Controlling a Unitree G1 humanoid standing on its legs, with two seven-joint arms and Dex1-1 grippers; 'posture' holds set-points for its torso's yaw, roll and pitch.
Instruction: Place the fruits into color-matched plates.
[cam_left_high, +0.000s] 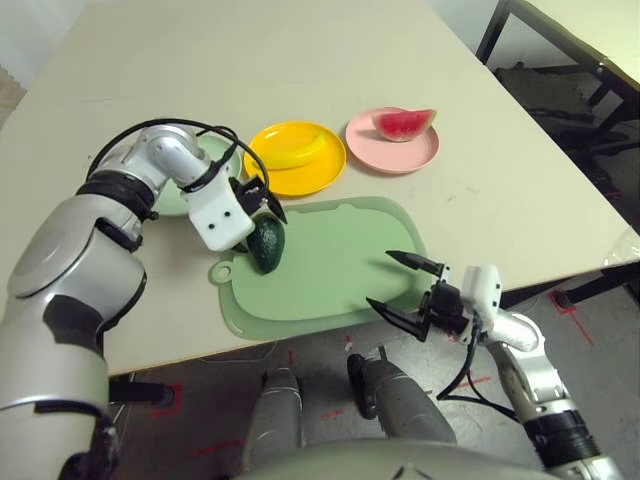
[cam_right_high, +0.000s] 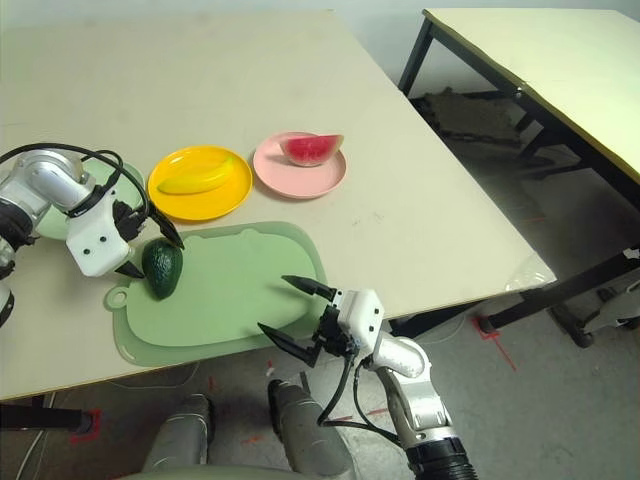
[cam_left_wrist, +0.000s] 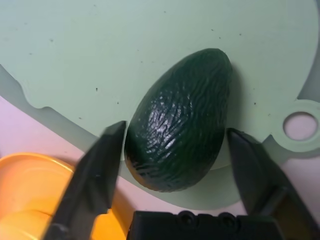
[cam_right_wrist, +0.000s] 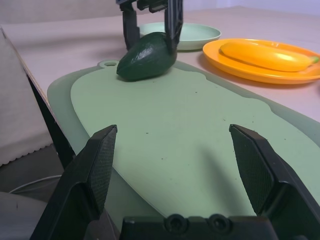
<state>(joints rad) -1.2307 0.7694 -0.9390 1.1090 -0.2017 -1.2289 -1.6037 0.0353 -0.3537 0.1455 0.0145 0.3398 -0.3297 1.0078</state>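
Nearest the robot, the right gripper (cam_left_high: 407, 287) hangs just off the table's front edge with its two black, wedge-shaped fingers spread wide apart and nothing between them; their inner pads (cam_right_wrist: 102, 165) carry a fine cross-hatched texture. Beyond it lies the cutting mat (cam_left_high: 340, 265), a thin, flat, light-green sheet with rounded corners, a raised inner border and a small round handle hole at its left end. At that end rests the avocado (cam_left_high: 266, 244), a dark green, egg-shaped toy with a glossy, finely ridged skin, lying on its side on the mat. The left gripper (cam_left_high: 262, 213) comes down over it from a white plastic wrist housing, one black finger on each flank of the fruit; in the left wrist view the tips (cam_left_wrist: 102, 165) sit close to the skin, but the gripper is still wide open and closing, not yet gripping the avocado. Behind the left arm, the mint green plate (cam_right_wrist: 197, 35) is smooth, shallow and matte. To its right the yellow-orange plate (cam_left_high: 330, 165) holds the curved, smooth yellow banana (cam_left_high: 295, 153). Farthest along the row, the pink plate (cam_left_high: 375, 148) carries the watermelon wedge (cam_left_high: 404, 123), red-fleshed with a thin green rind, on the pale, matte table (cam_left_high: 300, 60).
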